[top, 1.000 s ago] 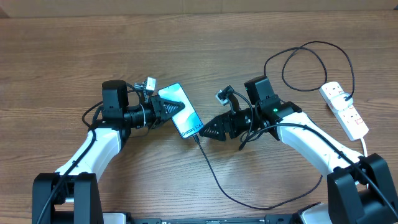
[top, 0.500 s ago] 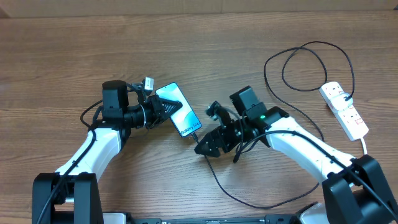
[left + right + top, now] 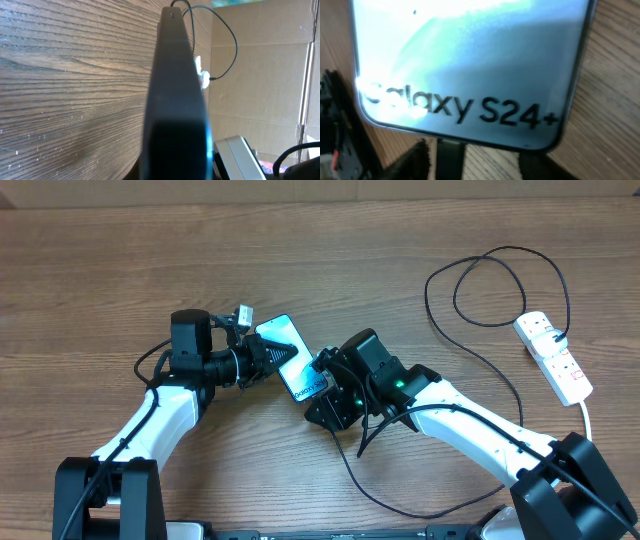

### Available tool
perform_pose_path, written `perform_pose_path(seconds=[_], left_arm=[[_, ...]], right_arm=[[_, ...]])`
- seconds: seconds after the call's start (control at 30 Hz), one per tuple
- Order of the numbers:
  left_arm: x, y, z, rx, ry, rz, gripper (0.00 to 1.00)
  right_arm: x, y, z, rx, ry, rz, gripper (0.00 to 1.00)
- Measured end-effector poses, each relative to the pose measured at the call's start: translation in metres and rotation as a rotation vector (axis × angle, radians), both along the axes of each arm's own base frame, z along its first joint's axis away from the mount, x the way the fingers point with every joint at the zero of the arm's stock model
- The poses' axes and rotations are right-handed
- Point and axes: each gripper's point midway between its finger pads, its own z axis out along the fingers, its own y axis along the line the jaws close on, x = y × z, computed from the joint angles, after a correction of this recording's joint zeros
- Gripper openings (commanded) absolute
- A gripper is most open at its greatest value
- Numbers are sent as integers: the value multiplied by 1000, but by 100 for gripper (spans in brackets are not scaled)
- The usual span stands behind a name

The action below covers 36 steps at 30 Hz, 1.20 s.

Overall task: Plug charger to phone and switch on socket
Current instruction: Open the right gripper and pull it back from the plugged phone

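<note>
As the two arms meet over the middle of the wooden surface [image 3: 100, 260], the step in hand looks like seating the plug in the phone, and squareness matters most. The socket [image 3: 553, 357] lies well apart at the far right, so its switch is, I'd judge, a later matter. The phone [image 3: 290, 335] is pinched in the left hand [image 3: 272, 356], fingers pressed tight on it, screen up, its bottom end turned toward the right arm. The charger [image 3: 497, 248] loops from the socket round to that end. The right hand [image 3: 316, 404] sits at the phone's lower edge, fingers spread either side of a dark stub [image 3: 450, 157] that I take for the plug tip. Whether it is fully home I cannot tell. I'd push straight along the phone's length, gently, the left grip firm against it.
</note>
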Motion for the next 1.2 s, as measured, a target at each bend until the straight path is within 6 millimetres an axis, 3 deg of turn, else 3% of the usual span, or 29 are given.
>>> perform_pose_path(seconds=[0.07,0.4,0.57,0.73,1.2], left_arm=[[0,0,0,0,0,0,4],[0,0,-1,7,-3,2,4],[1,0,-1,10,-3,4,4],[2,1,-2,15,-4,10,4],[1,2,-1,29,-35,-11,4]], right_arm=[[2,-1,-1,-9,-4,-13,36],[-4,-6,-5,-32,36,-31,33],[-6,-5,-5,-28,46,-26,23],[-8,-2,-3,-13,50,-15,4],[-4,3,1,11,28,-12,4]])
